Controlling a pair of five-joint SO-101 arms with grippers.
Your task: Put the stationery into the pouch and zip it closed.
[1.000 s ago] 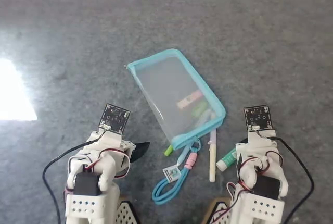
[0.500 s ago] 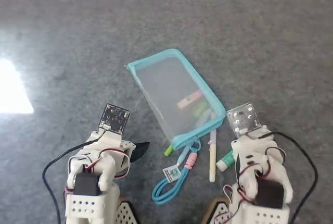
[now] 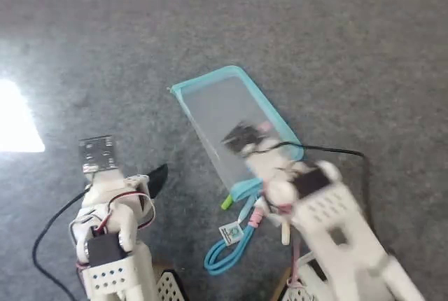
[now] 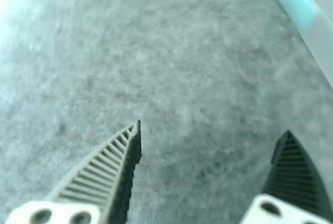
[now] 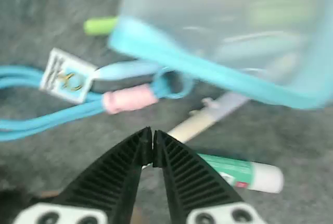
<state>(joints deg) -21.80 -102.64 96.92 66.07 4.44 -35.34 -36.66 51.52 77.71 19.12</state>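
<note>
The transparent, turquoise-edged zip pouch [image 3: 210,105] lies mid-frame in the high view, a cream pen [image 5: 205,121] and green-and-white tube [image 5: 242,172] just outside its edge. The right gripper [image 5: 152,133] is pinched closed, empty; the left gripper [image 4: 212,130], lower left, gapes wide.

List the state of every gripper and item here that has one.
left gripper, open, empty.
right gripper, shut, empty.
pouch, lying flat with stationery inside; zip position unclear.
green pen, tip sticking out past the pouch's edge.
cream pen, lying beside the pouch's edge.
green-and-white tube, lying outside the pouch.
</note>
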